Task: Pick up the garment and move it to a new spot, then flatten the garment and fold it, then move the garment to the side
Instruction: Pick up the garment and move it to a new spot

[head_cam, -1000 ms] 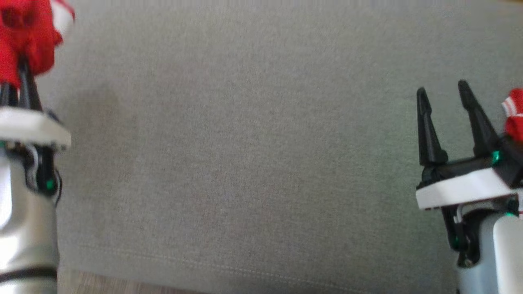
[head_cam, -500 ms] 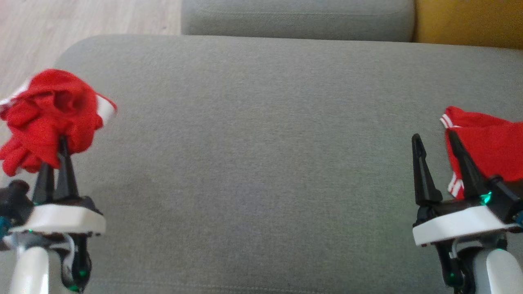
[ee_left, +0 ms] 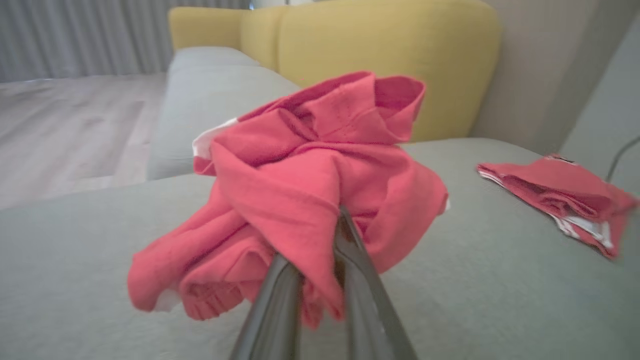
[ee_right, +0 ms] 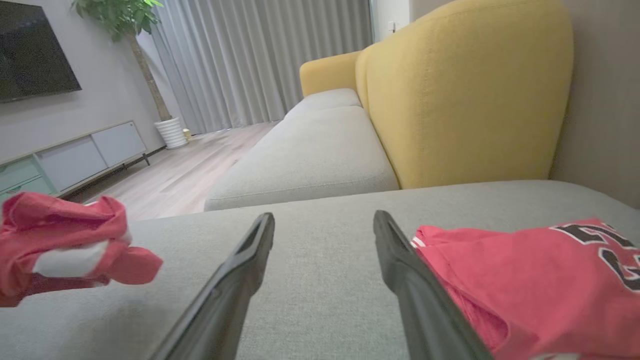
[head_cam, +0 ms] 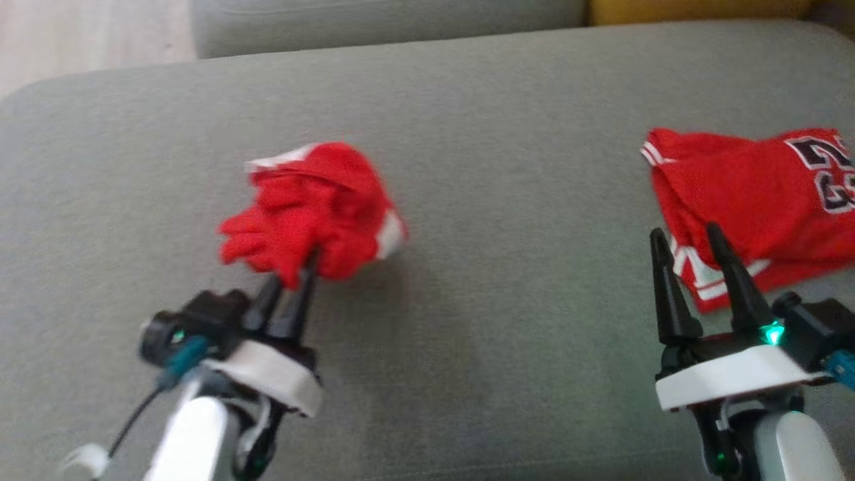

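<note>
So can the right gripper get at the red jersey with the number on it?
Probably yes: the right gripper is open, and the jersey lies on the grey cushion right beside it, nothing between them.

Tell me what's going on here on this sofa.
The robot's left gripper is shut on a crumpled red fabric garment with white trim, holding it bunched over the grey fabric sofa cushion. It looks lifted rather than laid flat. The right gripper is open and empty, beside a second red jersey with black numerals lying folded on the cushion's right side. The held garment is not yet flattened or folded.
</note>
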